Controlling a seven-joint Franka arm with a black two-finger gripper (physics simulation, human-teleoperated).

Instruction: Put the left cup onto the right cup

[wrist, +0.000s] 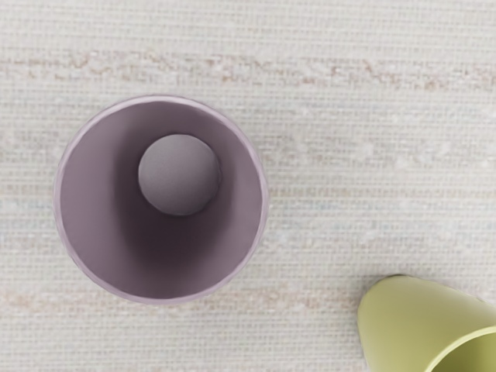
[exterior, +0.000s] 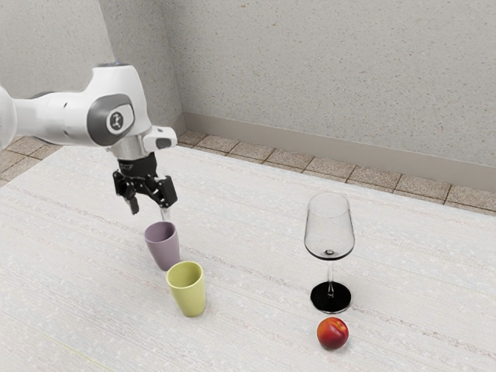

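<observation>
Gripper (exterior: 149,204), jaws apart, hangs above the purple cup (exterior: 162,245); we should lower straight and pinch one wall squarely.

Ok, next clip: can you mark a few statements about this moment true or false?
1. The hand hovers open above the purple cup. True.
2. The purple cup is stacked on the green cup. False: they stand side by side, apart.
3. The glass lies on its side. False: it stands upright.
4. A peach lies near the glass's foot. True.
</observation>
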